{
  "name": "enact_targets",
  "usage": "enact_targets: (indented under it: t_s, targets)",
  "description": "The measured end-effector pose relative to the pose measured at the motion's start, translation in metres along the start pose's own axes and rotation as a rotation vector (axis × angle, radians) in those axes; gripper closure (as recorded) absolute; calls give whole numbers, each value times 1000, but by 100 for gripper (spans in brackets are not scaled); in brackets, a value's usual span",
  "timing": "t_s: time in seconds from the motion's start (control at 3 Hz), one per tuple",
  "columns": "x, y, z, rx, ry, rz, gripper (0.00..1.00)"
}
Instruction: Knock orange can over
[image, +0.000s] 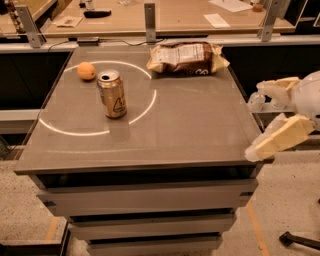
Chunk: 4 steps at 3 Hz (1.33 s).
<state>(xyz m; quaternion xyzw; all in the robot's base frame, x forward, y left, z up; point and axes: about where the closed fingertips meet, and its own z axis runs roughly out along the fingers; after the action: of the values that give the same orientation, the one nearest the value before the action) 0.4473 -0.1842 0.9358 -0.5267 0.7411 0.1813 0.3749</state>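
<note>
The orange can (112, 94) stands upright on the far left of the grey, matte surface (195, 130), a small tan-orange metal cylinder with a silver pull-tab top and a dark triangular logo, inside a thin white ring. My tool (255, 121) hangs off the surface's right edge, well apart from the can, its two blunt cream fingers spread wide and holding nothing.
</note>
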Motion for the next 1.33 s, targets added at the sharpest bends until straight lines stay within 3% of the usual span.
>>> enact_targets:
  t_s: [0.33,1.0,1.33]
  targets:
    - [2,-2,37,50,0,0,0]
    - [5,-5,80,112,-1,1,0]
    - [5,-5,80,113,-1,1,0]
